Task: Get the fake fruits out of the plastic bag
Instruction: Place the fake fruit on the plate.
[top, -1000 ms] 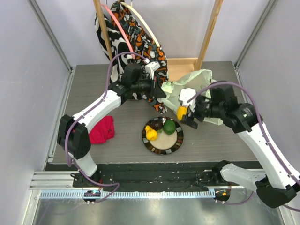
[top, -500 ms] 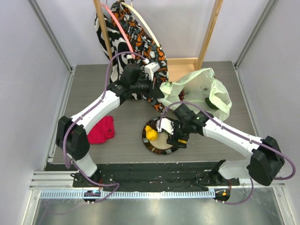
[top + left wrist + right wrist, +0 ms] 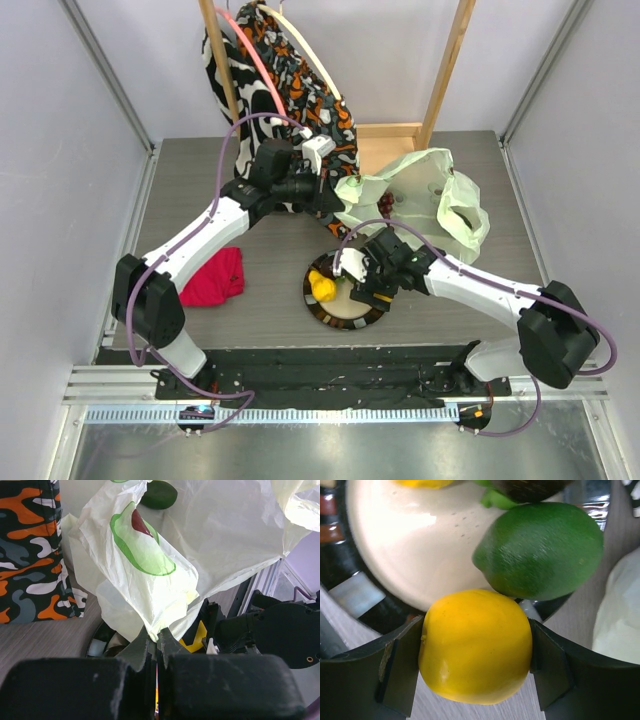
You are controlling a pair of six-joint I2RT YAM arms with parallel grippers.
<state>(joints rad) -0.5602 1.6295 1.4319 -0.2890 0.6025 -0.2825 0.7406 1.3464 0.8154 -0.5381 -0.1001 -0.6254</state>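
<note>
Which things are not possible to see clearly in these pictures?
Top view: how many fruits remain inside the plastic bag; its folds hide them.
Top view: the yellow fruit in the right gripper; the gripper itself covers it.
Right wrist view: the dark fruit on the plate; the top edge cuts it off.

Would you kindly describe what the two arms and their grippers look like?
Both the left arm and right arm have glossy white links joined by black joint housings. A purple cable loops loosely along each. The left gripper and right gripper are matte black, with fingers that taper to narrow tips. No markings are legible.
</note>
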